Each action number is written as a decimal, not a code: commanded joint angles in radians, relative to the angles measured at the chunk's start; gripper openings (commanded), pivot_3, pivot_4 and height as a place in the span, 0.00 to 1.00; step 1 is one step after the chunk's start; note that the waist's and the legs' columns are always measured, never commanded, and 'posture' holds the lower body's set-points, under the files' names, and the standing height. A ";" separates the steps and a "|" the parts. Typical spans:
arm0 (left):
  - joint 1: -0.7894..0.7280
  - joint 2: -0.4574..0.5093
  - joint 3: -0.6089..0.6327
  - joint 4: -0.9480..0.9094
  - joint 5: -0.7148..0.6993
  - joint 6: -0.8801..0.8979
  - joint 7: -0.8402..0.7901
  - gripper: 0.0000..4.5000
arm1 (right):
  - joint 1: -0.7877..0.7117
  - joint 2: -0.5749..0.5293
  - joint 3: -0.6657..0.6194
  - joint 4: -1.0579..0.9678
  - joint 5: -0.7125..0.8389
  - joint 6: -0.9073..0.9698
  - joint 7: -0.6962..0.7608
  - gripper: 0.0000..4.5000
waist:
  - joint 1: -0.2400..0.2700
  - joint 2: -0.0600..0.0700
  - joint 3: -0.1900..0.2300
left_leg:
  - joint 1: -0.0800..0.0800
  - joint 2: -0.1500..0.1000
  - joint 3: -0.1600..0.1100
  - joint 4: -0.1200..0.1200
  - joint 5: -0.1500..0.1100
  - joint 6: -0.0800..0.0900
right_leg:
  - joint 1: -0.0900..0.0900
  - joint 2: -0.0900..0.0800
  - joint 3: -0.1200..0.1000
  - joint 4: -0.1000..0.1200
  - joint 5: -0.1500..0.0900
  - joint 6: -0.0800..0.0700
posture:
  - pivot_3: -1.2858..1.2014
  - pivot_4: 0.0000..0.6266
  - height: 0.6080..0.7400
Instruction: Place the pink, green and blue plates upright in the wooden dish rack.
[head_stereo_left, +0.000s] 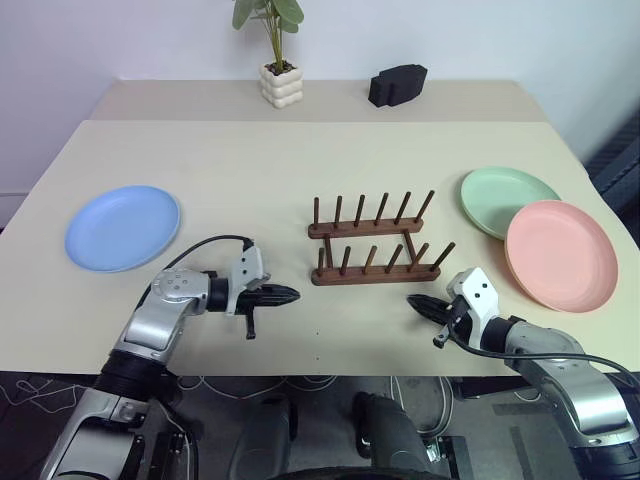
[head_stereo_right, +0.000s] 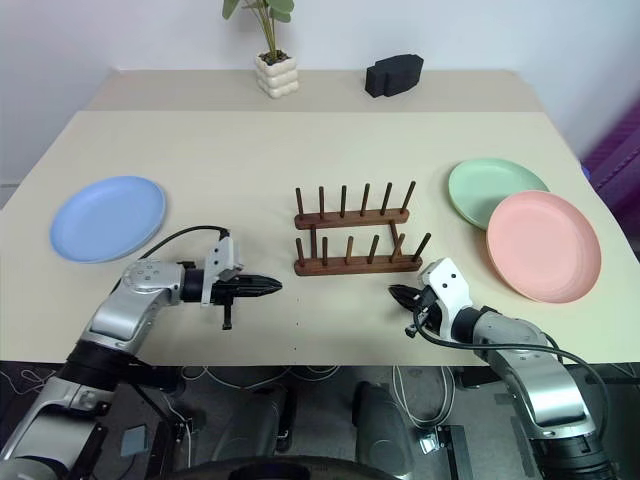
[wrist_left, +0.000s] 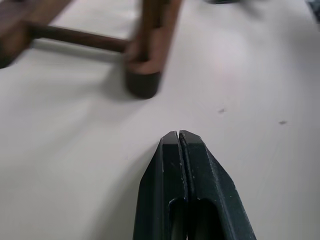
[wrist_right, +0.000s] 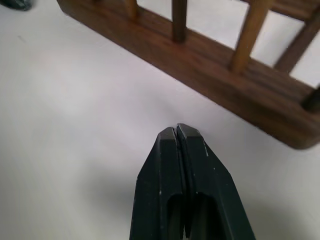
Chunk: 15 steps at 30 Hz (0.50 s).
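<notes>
- The wooden dish rack (head_stereo_left: 372, 243) is sitting pretty much dead centre on the beige tabletop (head_stereo_left: 250, 170), two dark rails with a row of thin pegs sticking up from each, and nothing is slotted between the pegs.
- The blue plate (head_stereo_left: 122, 227) is lying flat way over on the robot's left side of the tabletop, well apart from the rack.
- The green plate (head_stereo_left: 507, 202) is lying flat on the right side, and the pink plate (head_stereo_left: 560, 254) is lying just in front of it; their rims look like they're overlapping a bit, though I can't really tell if the pink one is resting on the green or just beside it.
- All three plates are looking bare, nothing on them.
- The left hand (head_stereo_left: 290, 295) is hovering low near the rack's left end, pointing toward it, fingers pressed tight together and gripping nothing.
- The right hand (head_stereo_left: 416, 301) is sitting just in front of the rack's right end, pointing in toward the middle, fingers also fully closed with nothing between them.
- In the right wrist view the near rail is running right past the closed fingertips (wrist_right: 177, 137), close but not touching.
- At the back edge a small potted plant (head_stereo_left: 280, 78) in a white pot and a black block (head_stereo_left: 398, 85) are standing well apart from everything else.
</notes>
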 joint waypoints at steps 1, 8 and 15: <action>-0.006 -0.035 -0.058 -0.040 0.023 -0.007 0.021 0.01 | -0.016 -0.010 -0.019 0.005 -0.011 -0.006 -0.007 0.00 | 0.000 0.000 0.000 | 0.000 0.000 0.000 0.000 0.000 0.000 | 0.000 0.000 0.000 0.000 0.000 0.000 | 0.52 0.24 0.99; -0.052 -0.119 -0.057 0.049 0.083 -0.086 0.146 0.01 | -0.059 -0.003 -0.019 0.065 -0.061 -0.025 -0.048 0.00 | 0.000 0.000 0.000 | 0.000 -0.002 0.002 0.001 0.000 0.000 | 0.001 0.000 0.000 0.000 0.000 0.000 | 0.52 0.24 0.99; -0.067 -0.128 -0.033 0.117 0.106 -0.143 0.218 0.01 | -0.133 0.022 0.005 0.151 -0.097 -0.067 -0.063 0.00 | -0.001 0.000 0.000 | 0.001 -0.002 0.002 0.000 0.000 0.000 | 0.001 0.001 0.000 0.001 0.000 0.000 | 0.52 0.24 0.99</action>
